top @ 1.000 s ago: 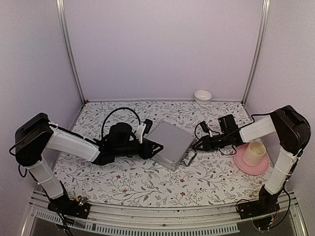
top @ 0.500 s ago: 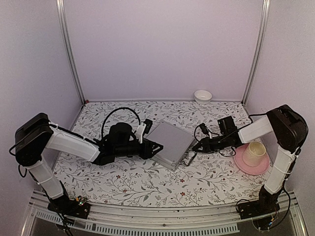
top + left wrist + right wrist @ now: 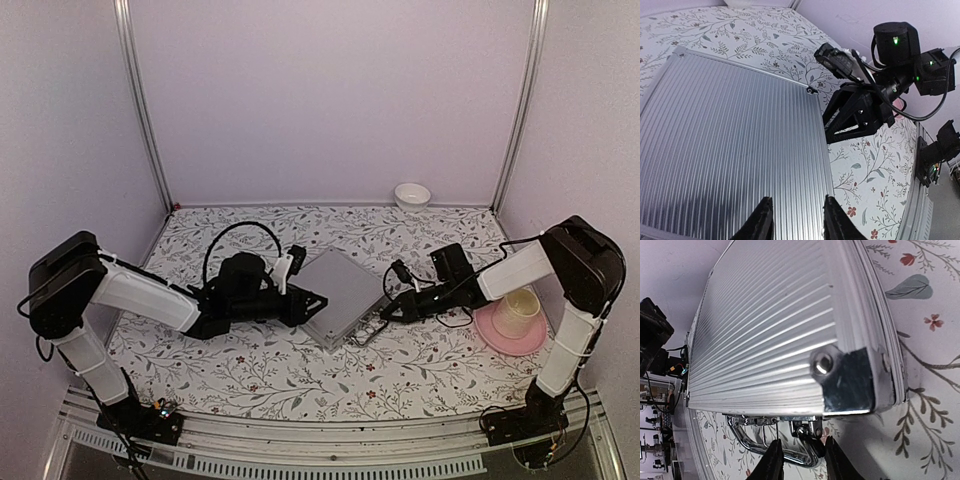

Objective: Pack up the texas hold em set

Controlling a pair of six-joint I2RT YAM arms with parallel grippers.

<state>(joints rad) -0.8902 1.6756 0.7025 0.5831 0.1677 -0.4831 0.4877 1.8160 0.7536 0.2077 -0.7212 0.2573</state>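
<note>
Light is soft and even; shadows on the counter (image 3: 300,370) beside the briefcase (image 3: 340,295) are faint. Glare streaks its ribbed lid in the right wrist view, where wide-angle distortion bulges its corner and the fingers (image 3: 773,460) blur.

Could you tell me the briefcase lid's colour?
The briefcase lid is ribbed silver, clearest in left wrist view.

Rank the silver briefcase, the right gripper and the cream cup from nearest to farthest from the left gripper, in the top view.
1. The silver briefcase, directly at the left gripper fingertips.
2. The right gripper, at the case's opposite side.
3. The cream cup, far right on its pink plate.
</note>
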